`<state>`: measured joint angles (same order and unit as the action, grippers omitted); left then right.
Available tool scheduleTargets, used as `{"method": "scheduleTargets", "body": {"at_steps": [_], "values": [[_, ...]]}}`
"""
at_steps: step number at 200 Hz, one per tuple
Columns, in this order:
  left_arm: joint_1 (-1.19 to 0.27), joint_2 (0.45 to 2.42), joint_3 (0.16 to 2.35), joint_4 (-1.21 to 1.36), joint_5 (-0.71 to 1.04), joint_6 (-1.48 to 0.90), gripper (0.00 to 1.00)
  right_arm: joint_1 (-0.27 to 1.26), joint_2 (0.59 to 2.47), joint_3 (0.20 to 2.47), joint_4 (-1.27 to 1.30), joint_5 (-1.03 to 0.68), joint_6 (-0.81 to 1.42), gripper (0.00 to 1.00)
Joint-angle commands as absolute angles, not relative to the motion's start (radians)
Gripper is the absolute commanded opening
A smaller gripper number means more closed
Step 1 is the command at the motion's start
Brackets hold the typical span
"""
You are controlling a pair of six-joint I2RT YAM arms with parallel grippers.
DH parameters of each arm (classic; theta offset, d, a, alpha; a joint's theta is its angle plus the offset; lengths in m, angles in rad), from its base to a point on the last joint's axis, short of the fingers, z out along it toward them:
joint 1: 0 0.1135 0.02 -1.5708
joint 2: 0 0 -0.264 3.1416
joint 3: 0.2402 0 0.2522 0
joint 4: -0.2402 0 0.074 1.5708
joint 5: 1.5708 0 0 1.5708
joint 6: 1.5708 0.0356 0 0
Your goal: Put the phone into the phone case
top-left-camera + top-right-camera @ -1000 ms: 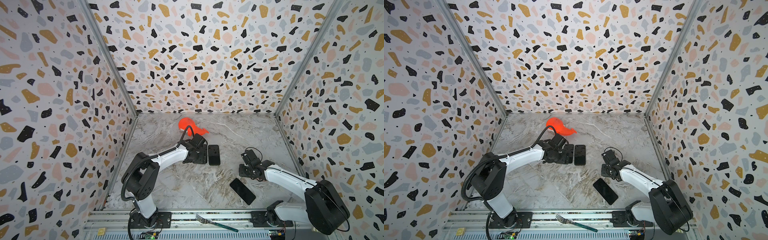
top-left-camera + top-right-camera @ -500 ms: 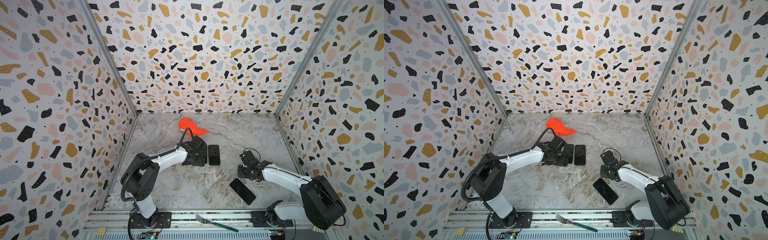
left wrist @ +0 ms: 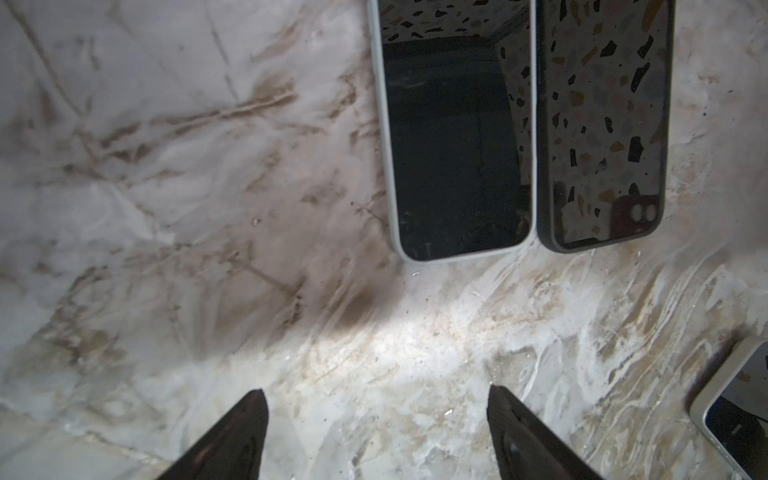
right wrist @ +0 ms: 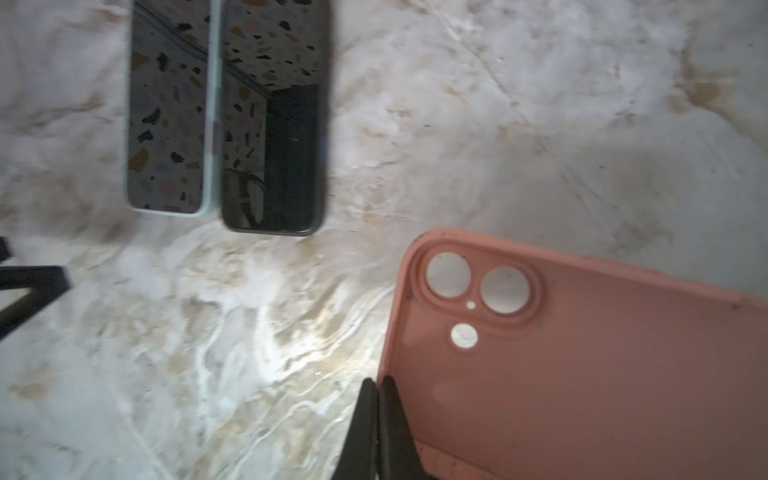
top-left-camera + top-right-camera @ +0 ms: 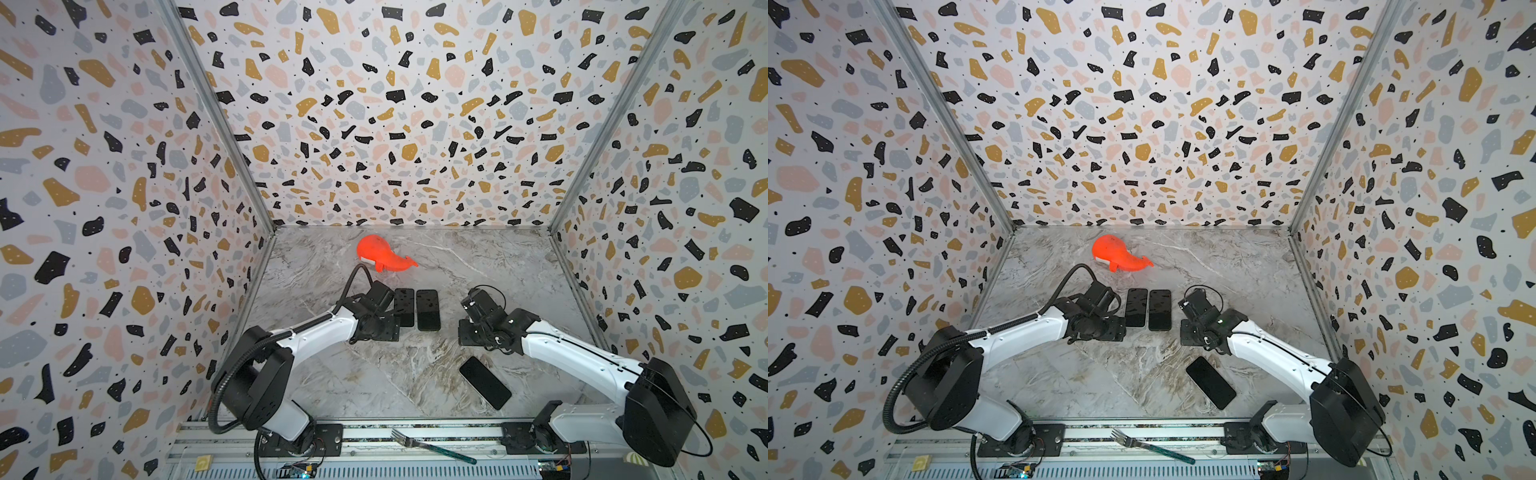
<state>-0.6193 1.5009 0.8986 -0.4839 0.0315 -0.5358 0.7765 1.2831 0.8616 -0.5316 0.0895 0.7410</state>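
Salmon-pink, the phone case (image 4: 582, 374) lies under my right gripper (image 4: 378, 380), jaws pressed together at its edge; whether they pinch it I cannot tell. My left gripper (image 3: 376, 390) gapes empty. The phone (image 5: 484, 382) lies bare outside the case, nearby, so next I'd fetch and align it.
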Motion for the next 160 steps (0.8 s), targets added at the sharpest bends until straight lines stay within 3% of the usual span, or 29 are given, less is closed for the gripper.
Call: {"method": "scheduleTargets", "body": {"at_steps": [1,57,97,128,160], "values": [[-0.597,1.454,0.869,-0.473,0.046,-0.506,0.84,0.875,1.295,0.896,-0.587,0.069,0.903,0.00],[-0.585,1.337,0.789,-0.446,0.100,-0.531,0.84,1.118,1.430,0.897,-0.304,-0.045,1.231,0.00],[-0.584,1.269,0.747,-0.456,0.098,-0.538,0.84,1.168,1.562,0.913,-0.146,-0.086,1.348,0.02],[-0.584,1.235,0.722,-0.448,0.097,-0.551,0.84,1.164,1.581,0.870,-0.021,-0.114,1.385,0.14],[-0.584,1.223,0.699,-0.444,0.117,-0.563,0.84,1.115,1.562,0.899,-0.077,-0.164,1.227,0.32]]}}
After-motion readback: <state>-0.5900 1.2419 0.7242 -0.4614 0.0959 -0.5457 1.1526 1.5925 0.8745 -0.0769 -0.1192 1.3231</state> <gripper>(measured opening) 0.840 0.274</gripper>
